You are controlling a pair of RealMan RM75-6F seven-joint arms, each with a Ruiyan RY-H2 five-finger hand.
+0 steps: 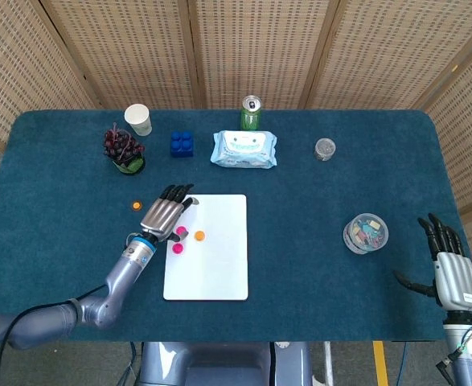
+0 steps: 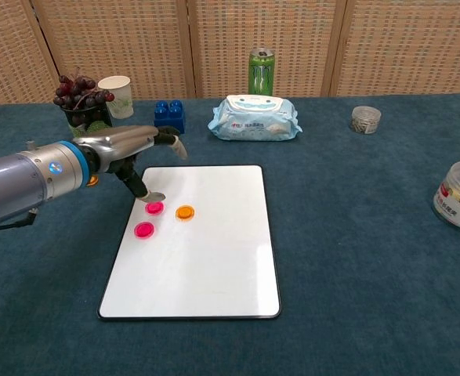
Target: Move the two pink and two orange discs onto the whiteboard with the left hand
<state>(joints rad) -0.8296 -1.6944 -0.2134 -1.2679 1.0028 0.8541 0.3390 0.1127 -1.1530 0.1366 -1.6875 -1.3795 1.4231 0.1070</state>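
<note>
Two pink discs (image 2: pixel 149 218) and one orange disc (image 2: pixel 185 212) lie on the whiteboard (image 2: pixel 206 266), just beside the left hand (image 2: pixel 139 149), whose fingers (image 2: pixel 175 145) are spread, holding nothing. A second orange disc (image 1: pixel 137 205) rests on the table (image 1: pixel 316 241) on the fingers' other side.

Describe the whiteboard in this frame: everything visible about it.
The whiteboard is a flat white rectangle with rounded corners and a thin dark edge, lying flat on the blue-green cloth with its long side running away from the robot. Its surface looks smooth and unmarked. Near its left edge lie two pink discs and one orange disc, all on the board. The left robot hand hangs over the far left corner, one fingertip close to the upper pink disc; contact is unclear.
</note>
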